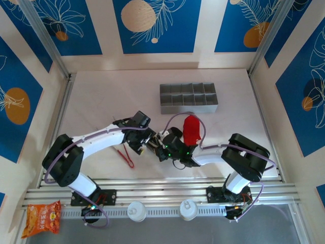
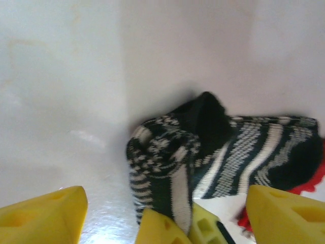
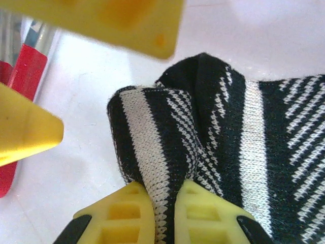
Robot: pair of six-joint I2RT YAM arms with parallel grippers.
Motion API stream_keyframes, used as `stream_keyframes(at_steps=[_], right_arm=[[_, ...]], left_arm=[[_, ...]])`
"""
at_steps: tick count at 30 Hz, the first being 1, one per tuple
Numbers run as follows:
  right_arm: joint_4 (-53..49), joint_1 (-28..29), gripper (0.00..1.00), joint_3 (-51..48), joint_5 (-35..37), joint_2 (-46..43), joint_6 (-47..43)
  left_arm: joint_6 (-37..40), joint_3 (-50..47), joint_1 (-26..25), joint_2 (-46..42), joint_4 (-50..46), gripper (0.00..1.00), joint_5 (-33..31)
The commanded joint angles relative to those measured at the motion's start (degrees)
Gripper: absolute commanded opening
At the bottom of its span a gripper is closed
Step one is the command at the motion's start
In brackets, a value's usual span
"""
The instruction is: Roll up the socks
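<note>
White tabletop (image 1: 101, 101) ringed by blue patterned walls (image 1: 157, 25), right gripper (image 3: 163, 203) pinched onto a fold of the black striped sock (image 3: 203, 127), left gripper (image 2: 165, 201) spread wide (red sock (image 1: 191, 129) lay alongside)

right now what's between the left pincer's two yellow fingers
Rolled end of the black-and-white striped fabric sock, pinched by the right pincer; shown in the left wrist view.
</note>
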Motion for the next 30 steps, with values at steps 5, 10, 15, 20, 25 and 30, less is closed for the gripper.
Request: stream_keyframes(at_steps=[5, 10, 15, 20, 25, 30], right_arm=[[-9.2, -7.1, 0.00, -8.9, -14.6, 4.7, 7.1], [-7.8, -12.5, 0.00, -9.1, -22.8, 7.8, 8.6], [-8.0, -16.4, 0.00, -8.8, -27.0, 10.3, 10.7], [-8.5, -18.7, 0.00, -8.5, -28.6, 10.8, 12.4], [-9.4, -21.2, 0.00, -7.9, -30.9, 11.6, 12.9], [-10.4, -21.9, 0.00, -6.9, -31.3, 12.6, 12.7]], left_arm=[[8.4, -2.7, 0.7, -3.0, 4.6, 0.61, -0.1], [12.5, -5.0, 0.3, -1.6, 9.1, 0.50, 3.3], [14.3, -5.3, -0.9, 0.6, 11.6, 0.45, 4.1], [15.1, -5.4, -2.0, 4.1, 13.6, 0.45, 4.9], [15.5, -5.5, -2.8, 5.6, 14.3, 0.50, 3.4], [16.8, -3.3, -3.5, 9.2, 14.6, 0.49, 3.8]])
